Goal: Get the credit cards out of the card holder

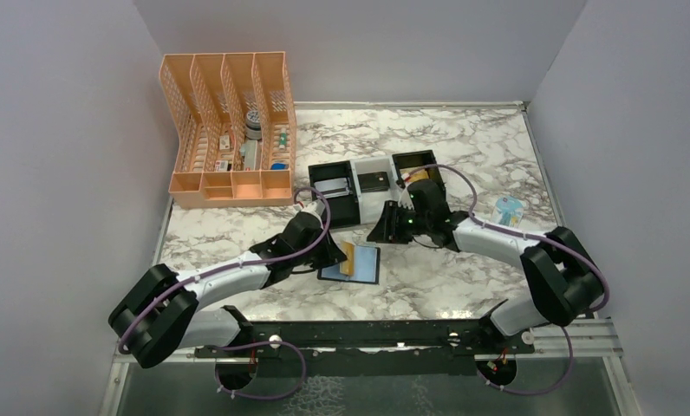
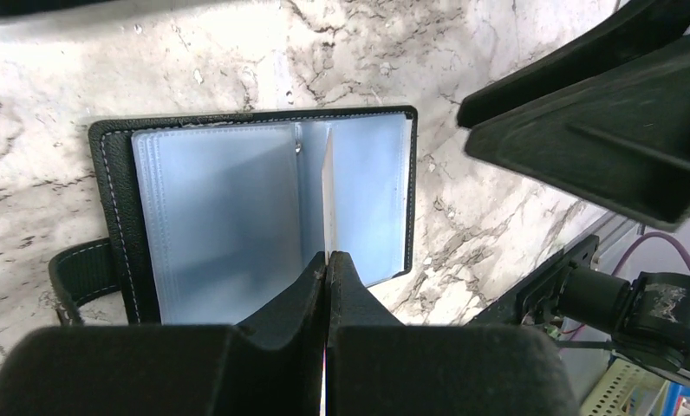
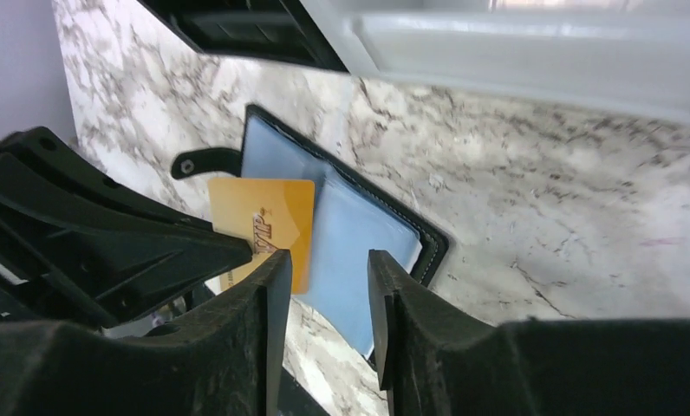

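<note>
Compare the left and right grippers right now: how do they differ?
The left gripper is shut on the gold card; the right gripper is open, holding nothing. The left gripper is at the open card holder; the right gripper is close to it too. Both are black.

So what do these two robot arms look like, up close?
Both the left arm and right arm have white links between chunky black joints, with purple cables looping alongside. The left gripper and right gripper are black, each with two wedge-shaped fingers. A small green light glows on the right wrist.
</note>
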You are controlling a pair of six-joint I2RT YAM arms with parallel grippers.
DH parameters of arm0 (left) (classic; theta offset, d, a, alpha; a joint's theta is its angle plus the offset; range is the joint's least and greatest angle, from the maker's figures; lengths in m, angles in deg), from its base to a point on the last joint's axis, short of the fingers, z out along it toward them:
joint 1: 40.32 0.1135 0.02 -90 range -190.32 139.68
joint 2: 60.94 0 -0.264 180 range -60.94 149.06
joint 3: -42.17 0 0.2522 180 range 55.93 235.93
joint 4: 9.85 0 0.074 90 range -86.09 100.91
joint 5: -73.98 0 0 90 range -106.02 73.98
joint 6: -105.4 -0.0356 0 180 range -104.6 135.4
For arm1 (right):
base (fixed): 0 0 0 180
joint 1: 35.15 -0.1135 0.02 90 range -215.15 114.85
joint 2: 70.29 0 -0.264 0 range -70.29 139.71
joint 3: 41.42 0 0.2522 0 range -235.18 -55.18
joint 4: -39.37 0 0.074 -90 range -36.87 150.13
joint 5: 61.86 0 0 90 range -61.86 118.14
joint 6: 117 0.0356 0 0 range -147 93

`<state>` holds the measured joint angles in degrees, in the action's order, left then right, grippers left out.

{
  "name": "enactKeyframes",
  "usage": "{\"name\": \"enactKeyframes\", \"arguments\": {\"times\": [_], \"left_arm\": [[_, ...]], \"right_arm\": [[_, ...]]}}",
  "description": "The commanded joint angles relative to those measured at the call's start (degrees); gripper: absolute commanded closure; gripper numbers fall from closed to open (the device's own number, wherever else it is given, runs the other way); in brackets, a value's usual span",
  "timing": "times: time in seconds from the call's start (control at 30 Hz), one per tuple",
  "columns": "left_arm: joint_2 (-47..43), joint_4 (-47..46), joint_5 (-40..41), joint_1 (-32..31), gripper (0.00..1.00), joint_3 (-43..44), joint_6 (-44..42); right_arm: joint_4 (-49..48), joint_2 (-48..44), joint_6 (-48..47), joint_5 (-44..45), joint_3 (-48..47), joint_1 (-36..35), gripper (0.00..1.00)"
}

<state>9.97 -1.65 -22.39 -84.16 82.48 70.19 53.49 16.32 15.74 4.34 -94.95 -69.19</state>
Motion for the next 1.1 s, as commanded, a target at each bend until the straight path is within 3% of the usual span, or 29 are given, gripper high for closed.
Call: {"name": "enactKeyframes", "arguments": {"times": [0.0,0.2,0.37,0.57,1.07], "left_arm": [[-2.32,1.6,1.05,0.54,1.0,1.81,-2.66],[-1.6,3.2,0.68,0.66,1.0,2.77,-3.24],[-2.27,3.48,0.67,0.68,1.0,2.77,-3.09],[-3.36,5.08,1.69,0.76,1.0,3.32,-3.61],[-7.25,7.42,4.42,1.12,1.0,3.8,-4.11]], "right_arm": [[6.18,-4.41,-5.07,8.51,-3.93,0.16,0.59],[9.16,-0.54,-9.3,7.36,-12.01,0.16,0.54],[8.49,2.85,-10.35,7.78,-16.8,0.18,0.41],[11.63,9.93,-11.36,9.08,-23.33,0.12,0.41],[6.15,15.44,-11.54,-4.36,-26.53,0.12,0.41]]}}
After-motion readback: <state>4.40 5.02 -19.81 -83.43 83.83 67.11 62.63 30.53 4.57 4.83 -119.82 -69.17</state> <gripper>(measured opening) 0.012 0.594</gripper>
